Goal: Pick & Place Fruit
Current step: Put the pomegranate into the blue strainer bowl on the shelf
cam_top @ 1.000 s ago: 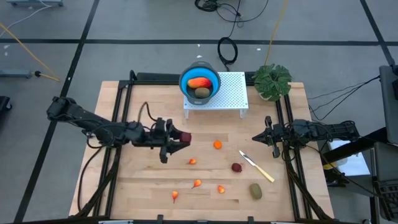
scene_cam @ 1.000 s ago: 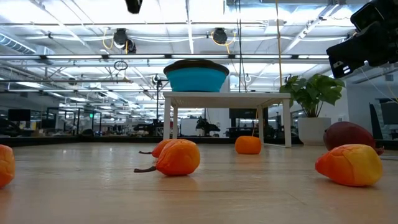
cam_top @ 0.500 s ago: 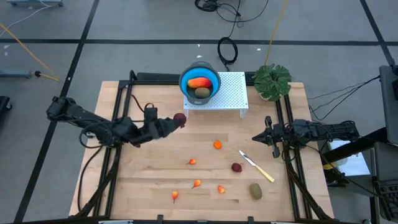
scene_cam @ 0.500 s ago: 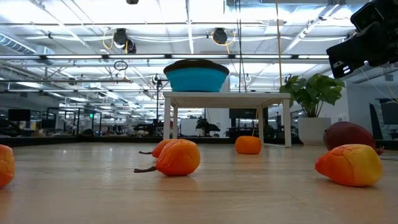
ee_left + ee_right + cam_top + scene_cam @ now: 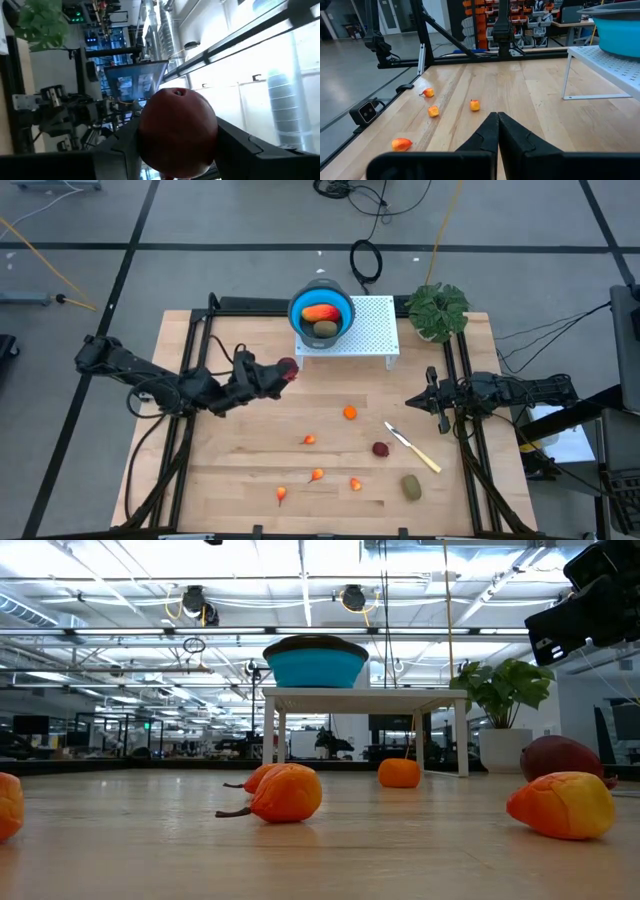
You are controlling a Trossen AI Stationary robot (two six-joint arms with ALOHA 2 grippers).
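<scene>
Fruit scattered over the wooden worktop (image 5: 250, 470). Left tool (image 5: 283, 372) raised above the worktop, just beside the blue bowl (image 5: 321, 312), clenched on a dark red ball (image 5: 288, 369); same ball filling the space between the dark fingers (image 5: 235, 145) in the left wrist view. Bowl standing on a white perforated stand (image 5: 372, 330), with an elongated red-yellow piece (image 5: 320, 313) and a brown-green oval (image 5: 325, 329) inside. Second dark red ball (image 5: 380, 448) lying on the worktop just beside a pale-handled knife (image 5: 413, 447). Second brown-green oval (image 5: 411, 486) near the front edge. Round orange piece (image 5: 350, 413) mid-worktop; tiny orange-red bits (image 5: 318, 474) well apart toward the front. Right tool (image 5: 414, 400) resting at the right side near a potted plant (image 5: 437, 310), fingers pressed fully together, empty.
</scene>
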